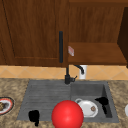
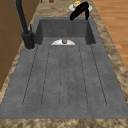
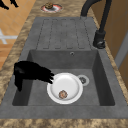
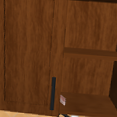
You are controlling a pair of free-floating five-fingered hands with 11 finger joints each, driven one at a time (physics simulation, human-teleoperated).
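Observation:
My right hand (image 1: 103,101) hangs above the sink basin at its right end, fingers relaxed and reaching toward a white plate (image 1: 87,108) on the basin floor. In the right side view its fingertips (image 3: 50,77) are at the plate's (image 3: 65,87) rim, and a small brown morsel (image 3: 63,94) lies on the plate. The left side view has the right hand (image 2: 80,10) at the basin's far end. My left hand (image 1: 33,116) floats idle in front of the drainboard's near left corner. A big red ball (image 1: 67,114) sits low at the front centre.
A black faucet (image 1: 67,75) stands behind the sink (image 1: 47,92), with a white outlet plate on the wall beside it. A red-rimmed plate of food (image 1: 5,105) is on the left counter, another plate (image 2: 77,4) on the right. The cabinet door handle (image 4: 52,93) adjoins open shelves holding a pink object (image 4: 62,100).

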